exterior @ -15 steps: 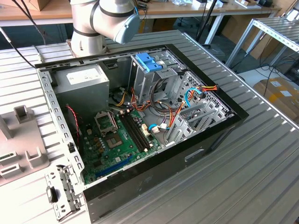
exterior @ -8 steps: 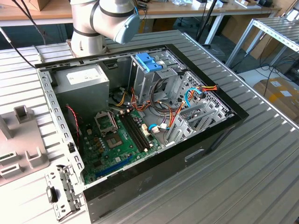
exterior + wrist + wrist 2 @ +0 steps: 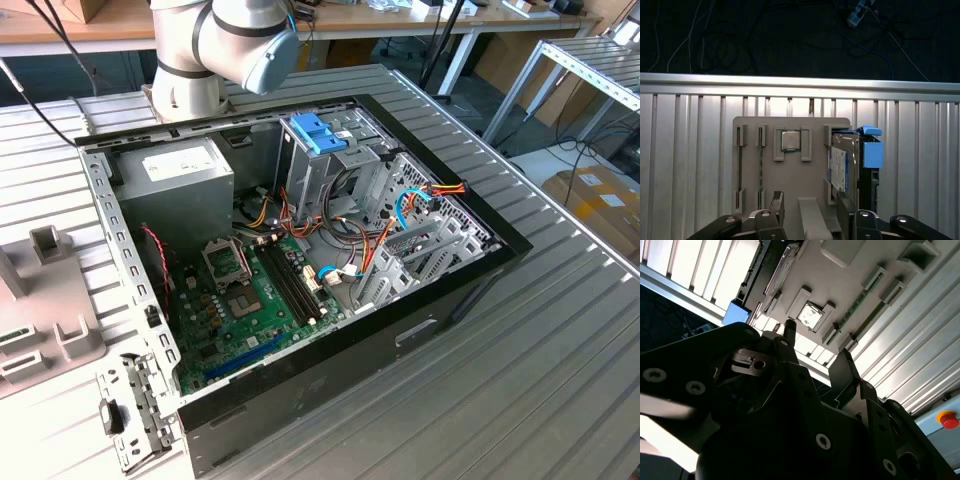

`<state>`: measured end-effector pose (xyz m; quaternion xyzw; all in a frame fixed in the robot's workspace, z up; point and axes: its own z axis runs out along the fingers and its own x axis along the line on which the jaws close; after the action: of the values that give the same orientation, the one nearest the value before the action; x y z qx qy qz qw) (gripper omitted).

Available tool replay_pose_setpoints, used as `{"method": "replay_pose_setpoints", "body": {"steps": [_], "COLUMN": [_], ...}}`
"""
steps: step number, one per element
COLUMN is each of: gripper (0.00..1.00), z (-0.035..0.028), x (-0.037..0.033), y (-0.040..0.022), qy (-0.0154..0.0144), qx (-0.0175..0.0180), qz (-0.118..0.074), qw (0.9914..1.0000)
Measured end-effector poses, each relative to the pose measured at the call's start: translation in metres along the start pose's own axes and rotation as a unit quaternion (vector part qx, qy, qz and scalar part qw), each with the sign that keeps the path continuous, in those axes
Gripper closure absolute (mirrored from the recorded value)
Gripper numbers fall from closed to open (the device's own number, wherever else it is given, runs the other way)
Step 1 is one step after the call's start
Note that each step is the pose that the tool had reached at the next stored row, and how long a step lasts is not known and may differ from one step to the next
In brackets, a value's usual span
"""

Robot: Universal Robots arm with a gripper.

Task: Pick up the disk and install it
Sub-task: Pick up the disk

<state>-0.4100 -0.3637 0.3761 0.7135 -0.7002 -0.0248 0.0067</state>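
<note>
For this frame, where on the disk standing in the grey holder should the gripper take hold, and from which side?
Likely the upper edge of the disk, pinched across its two broad faces, coming down from above. It stands on edge in the grey holder, so its thin width should fit the open gripper, while the holder's posts and the blue rail crowd its other sides.

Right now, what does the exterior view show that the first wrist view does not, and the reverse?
Exterior view: the open case with its motherboard and power supply. First wrist view: the disk standing on edge in the tray, a chip in another slot, and the open hand. Both: the ribbed table and, it seems, the tray.
</note>
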Motion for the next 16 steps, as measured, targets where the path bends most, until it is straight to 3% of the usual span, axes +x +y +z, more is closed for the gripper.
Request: {"method": "replay_pose_setpoints", "body": {"steps": [16], "gripper": [0.46], "z": [0.004], "x": [-0.009], "y": [-0.0003], "qy": [-0.0027], "qx": [0.0001], "qz": [0.0], "qw": [1.0]}}
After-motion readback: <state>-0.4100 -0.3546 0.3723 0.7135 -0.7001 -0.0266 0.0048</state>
